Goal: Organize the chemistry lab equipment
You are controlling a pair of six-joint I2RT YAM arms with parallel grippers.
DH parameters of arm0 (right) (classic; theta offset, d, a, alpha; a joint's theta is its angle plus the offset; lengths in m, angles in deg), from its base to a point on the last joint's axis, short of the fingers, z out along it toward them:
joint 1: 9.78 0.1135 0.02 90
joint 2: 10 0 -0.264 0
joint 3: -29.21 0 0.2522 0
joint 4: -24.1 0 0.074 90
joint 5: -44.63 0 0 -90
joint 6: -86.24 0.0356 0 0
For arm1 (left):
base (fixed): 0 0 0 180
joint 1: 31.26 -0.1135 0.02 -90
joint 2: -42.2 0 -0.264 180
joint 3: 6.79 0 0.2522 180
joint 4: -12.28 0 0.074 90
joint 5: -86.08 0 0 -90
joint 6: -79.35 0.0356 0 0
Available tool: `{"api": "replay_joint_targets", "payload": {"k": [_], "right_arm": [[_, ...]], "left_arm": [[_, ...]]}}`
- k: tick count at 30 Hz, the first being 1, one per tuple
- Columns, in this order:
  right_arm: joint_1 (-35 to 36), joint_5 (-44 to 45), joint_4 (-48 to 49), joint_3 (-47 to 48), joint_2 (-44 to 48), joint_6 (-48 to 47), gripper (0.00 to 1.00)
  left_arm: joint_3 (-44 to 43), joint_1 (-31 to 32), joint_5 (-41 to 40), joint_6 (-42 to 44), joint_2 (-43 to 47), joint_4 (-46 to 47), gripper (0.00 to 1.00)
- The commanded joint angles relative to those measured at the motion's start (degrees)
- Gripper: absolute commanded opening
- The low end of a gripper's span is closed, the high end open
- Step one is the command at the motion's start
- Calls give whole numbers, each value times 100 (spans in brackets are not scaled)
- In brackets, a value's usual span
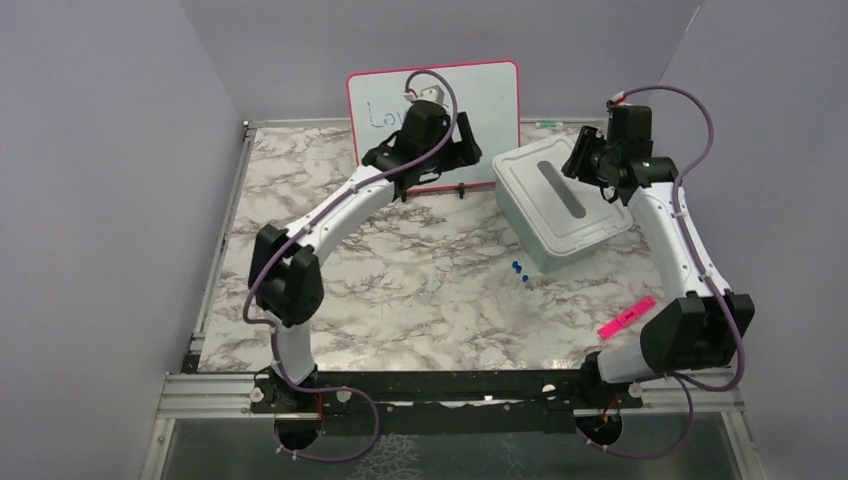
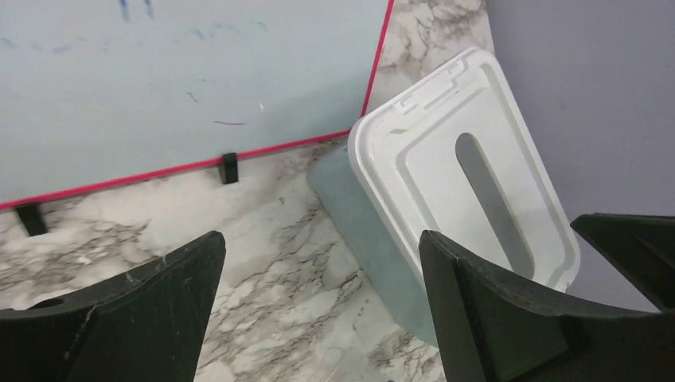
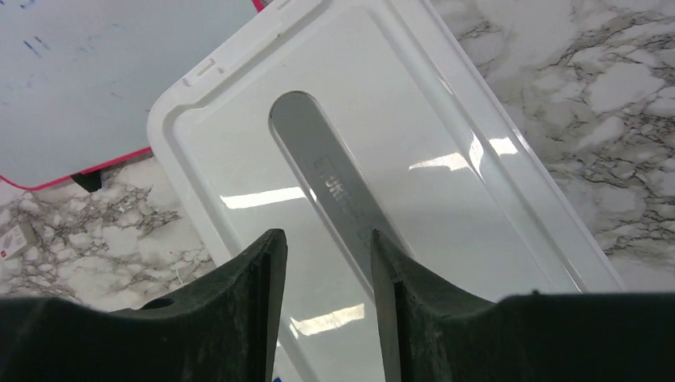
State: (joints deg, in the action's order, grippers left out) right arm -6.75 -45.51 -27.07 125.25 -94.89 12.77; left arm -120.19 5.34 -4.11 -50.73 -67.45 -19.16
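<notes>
Hovering over the white lid [image 3: 477,183], right gripper [image 3: 326,239] stood narrowly parted, empty; left gripper [image 2: 320,247] gaped wide, lid to its right; lid seemed light, stiff, slick, best gripped at its rim; blue-capped lab tubes were visible by the box.

A robot-lab test bench: a marble-print tabletop [image 1: 400,290] on an aluminium frame [image 1: 210,395], boxed in by plain lilac panels [image 1: 90,200] (pink-framed whiteboard [image 1: 490,95] at the back).

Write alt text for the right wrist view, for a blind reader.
A white box lid with a long grey strip fills the view, and two black fingers stand slightly apart in front of it, holding nothing. A pink-framed whiteboard shows at top left on the marble table.
</notes>
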Motion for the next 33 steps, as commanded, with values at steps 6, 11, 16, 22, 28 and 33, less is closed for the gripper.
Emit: {"api": "replay_joint_targets", "payload": {"k": [6,11,16,22,28,33], "right_arm": [[-13,377,-331,-1070,1988,535,57],[-13,732,-776,-1367,3054,711,65],[-13,887,-1245,-1248,4047,927,74],[-14,1129,-1926,-897,4811,1015,97],[-13,1722,-2327,-692,5250,1246,100],[-14,1968,-2274,-705,5489,1389,100]], "left_arm": [[1196,-48,-967,1593,2493,-1238,99],[1888,-48,-1325,2031,3749,-1910,99],[2592,-48,-1883,2316,5237,-2336,99],[2615,-48,-2365,2384,6640,-2964,99],[2407,-48,-2685,2457,7141,-3472,99],[2359,-48,-2985,2462,7263,-3652,99]]}}
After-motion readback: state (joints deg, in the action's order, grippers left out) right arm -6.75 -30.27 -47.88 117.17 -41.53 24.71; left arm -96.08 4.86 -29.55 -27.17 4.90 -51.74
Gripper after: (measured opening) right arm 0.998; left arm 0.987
